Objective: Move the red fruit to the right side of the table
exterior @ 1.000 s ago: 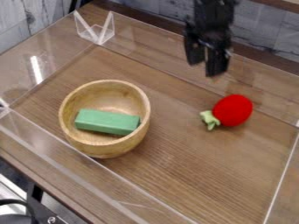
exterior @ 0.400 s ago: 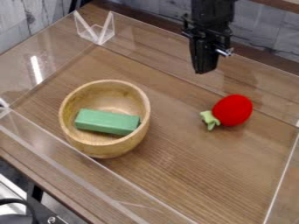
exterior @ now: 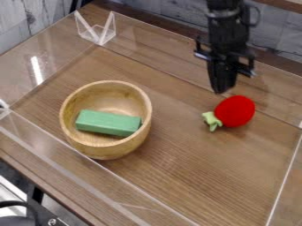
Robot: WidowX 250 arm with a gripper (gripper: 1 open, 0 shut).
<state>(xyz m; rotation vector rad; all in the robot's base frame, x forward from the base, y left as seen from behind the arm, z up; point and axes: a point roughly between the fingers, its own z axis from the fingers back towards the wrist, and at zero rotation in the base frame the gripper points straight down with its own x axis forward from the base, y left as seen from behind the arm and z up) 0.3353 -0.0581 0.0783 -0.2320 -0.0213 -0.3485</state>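
**A:** Red fruit (exterior: 236, 110) is the target. Context, big to small: tabletop (exterior: 177, 177) is wood grain with clear acrylic walls (exterior: 283, 190) around it; wooden bowl (exterior: 106, 119) sits left of centre with a green block (exterior: 108, 123) lying inside. Fruit is on the bare tabletop at the right, near the right wall, well apart from the bowl.

**B:** End effector?

**A:** End effector (exterior: 223, 86) hangs just above and behind the fruit's upper left, pointing steeply down. Fingers are pinched together on nothing. No contact with the fruit that I can see.

**B:** So no grasp possible as is.

**A:** My read: it would have to spread the fingers first, or nudge the fruit with the closed tip.

**B:** Handling?

**A:** Looks like a small toy strawberry. I'd guess light, probably hard and smooth-skinned, so a bit slippery. Rounded, so it could roll or squirt out under an off-centre pinch. Not fragile by the look of it.

**B:** Where to grab?

**A:** Across the fat red body at its widest part. Skip the green stem end (exterior: 211, 121); it's small and uneven.

**B:** Orientation?

**A:** Lying on its side. Long axis runs from lower left to upper right in the camera view, with the stem end pointing lower left, toward the bowl side.
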